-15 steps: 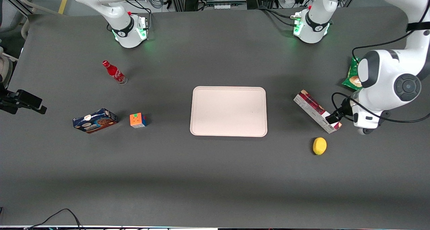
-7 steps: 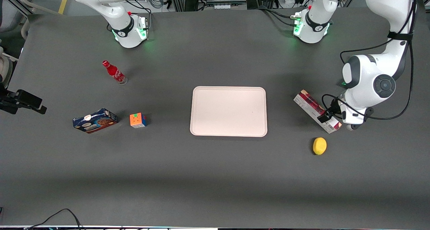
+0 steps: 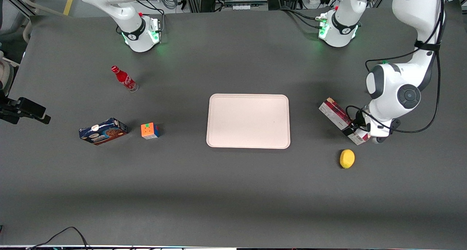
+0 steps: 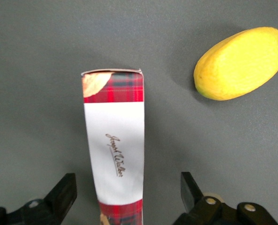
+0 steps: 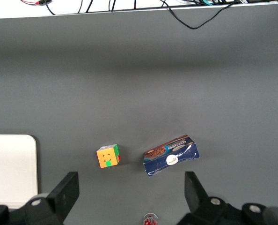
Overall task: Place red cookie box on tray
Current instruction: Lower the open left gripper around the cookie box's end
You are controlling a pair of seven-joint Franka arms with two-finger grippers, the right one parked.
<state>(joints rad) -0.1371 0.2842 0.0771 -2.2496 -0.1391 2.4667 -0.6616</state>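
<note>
The desk (image 3: 233, 191) is recorded first, as the largest item: a dark grey surface carrying every object. The tray (image 3: 248, 120) is noted flat at its centre, unloaded, its long side running along the 3-to-9 o'clock line of the front view; it is judged to be kept bare as the destination.

The red cookie box (image 3: 338, 116) is found lying on the desk toward the working arm's end, well apart from the tray at roughly the tray's 3 o'clock. Its long axis is seen running from 10 o'clock to 4 o'clock in the front view, with the white end section at the 4 o'clock end, nearer the front camera.

The tool (image 4: 128, 194) is observed above that white section, its fingers (image 4: 63, 194) spread wide, one on either side of the carton's narrow width and clear of its faces. Nothing is gripped. This straddling is judged to be preparation for closing across the short dimension.

A mango (image 3: 347, 158) is noted near the white end, untouched.
</note>
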